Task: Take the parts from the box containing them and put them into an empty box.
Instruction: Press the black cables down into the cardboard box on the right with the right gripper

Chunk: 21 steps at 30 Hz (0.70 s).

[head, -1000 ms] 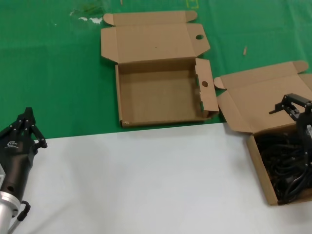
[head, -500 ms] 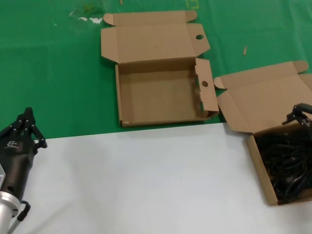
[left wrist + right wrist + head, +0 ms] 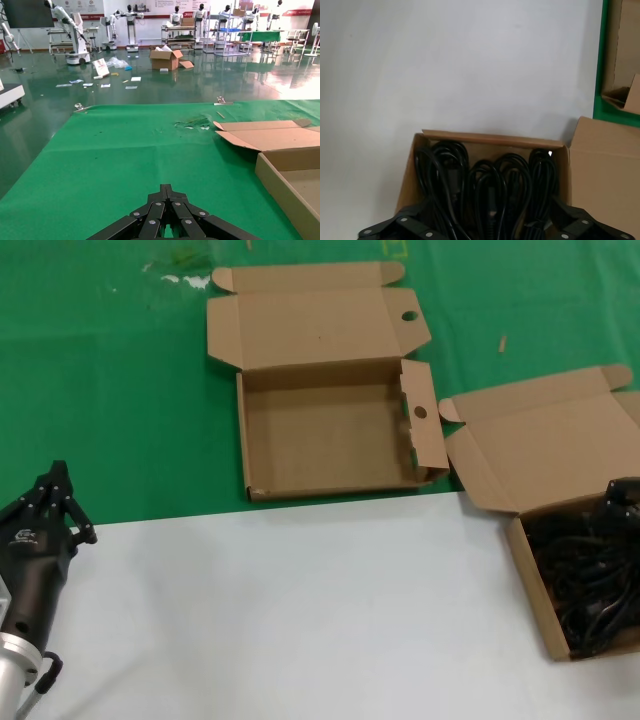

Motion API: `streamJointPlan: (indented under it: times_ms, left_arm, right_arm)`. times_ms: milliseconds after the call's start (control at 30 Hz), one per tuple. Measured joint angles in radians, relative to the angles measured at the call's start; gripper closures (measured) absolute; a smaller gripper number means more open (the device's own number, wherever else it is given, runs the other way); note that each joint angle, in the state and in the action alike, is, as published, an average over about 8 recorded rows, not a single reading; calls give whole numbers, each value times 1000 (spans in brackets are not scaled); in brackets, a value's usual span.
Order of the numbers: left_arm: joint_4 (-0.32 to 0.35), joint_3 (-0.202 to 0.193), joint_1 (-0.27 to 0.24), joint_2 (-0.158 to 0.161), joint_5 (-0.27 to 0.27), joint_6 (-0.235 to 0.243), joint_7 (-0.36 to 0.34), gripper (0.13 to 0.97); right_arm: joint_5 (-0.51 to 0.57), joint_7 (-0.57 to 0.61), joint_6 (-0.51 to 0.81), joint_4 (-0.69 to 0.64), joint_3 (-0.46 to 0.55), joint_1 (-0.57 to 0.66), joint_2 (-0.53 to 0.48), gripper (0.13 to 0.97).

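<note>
Thin black coiled power cords [image 3: 490, 192] lie packed in the plain-flapped brown cardboard box [image 3: 530, 565] at the desk's [image 3: 300, 610] right edge. The right claw [image 3: 492, 227] hangs just above them, jaws wide, presumably positioned for a grab. Hole-punched empty brown cardboard box [image 3: 330, 430] sits open on the green cloth; left claw [image 3: 55, 502] parked, narrow, well apart.

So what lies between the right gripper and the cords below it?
Nothing: in the right wrist view the open right gripper hangs directly over the cords in their box, with no object in the gap.
</note>
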<state>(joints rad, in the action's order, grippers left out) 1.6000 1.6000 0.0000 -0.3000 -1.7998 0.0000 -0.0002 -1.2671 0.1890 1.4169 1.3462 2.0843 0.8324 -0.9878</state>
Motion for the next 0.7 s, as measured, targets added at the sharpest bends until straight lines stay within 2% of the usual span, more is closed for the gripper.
streamJointPlan:
  times_ms: [100, 367, 400, 667, 700]
  left_arm:
    - [0, 0, 0, 0, 0, 0, 0, 957]
    - [0, 0, 0, 0, 0, 0, 0, 957]
    - [0, 0, 0, 0, 0, 0, 0, 957]
    - [0, 0, 0, 0, 0, 0, 0, 957]
    - [0, 0, 0, 0, 0, 0, 0, 957]
  right_arm:
    - [-13, -17, 18, 21, -8, -7, -12, 249]
    - [-45, -37, 35, 67, -29, -48, -46, 407]
    - [-49, -38, 35, 71, -31, -55, -49, 407]
    - [-71, -27, 19, 80, -42, -100, -54, 623]
    - [-72, -22, 15, 77, -42, -104, -52, 623]
